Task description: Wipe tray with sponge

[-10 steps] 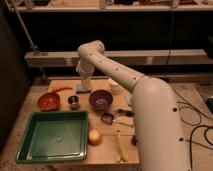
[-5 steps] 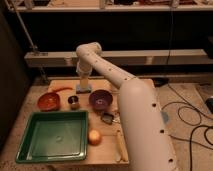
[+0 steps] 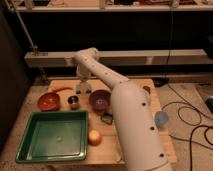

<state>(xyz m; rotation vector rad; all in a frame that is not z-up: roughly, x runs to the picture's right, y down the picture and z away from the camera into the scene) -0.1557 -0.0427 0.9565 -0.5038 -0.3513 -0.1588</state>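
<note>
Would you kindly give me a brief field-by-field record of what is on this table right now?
gripper: low over the far side of the table, between carrot and purple bowl
tray: green, front left
orange bowl: behind tray, left of metal cup
round fruit: beside tray's right edge
sponge: not identifiable

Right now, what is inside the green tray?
The green tray holds nothing but a faint speck; nothing covers its floor. The pincer hangs above the table, behind the metal cup.
</note>
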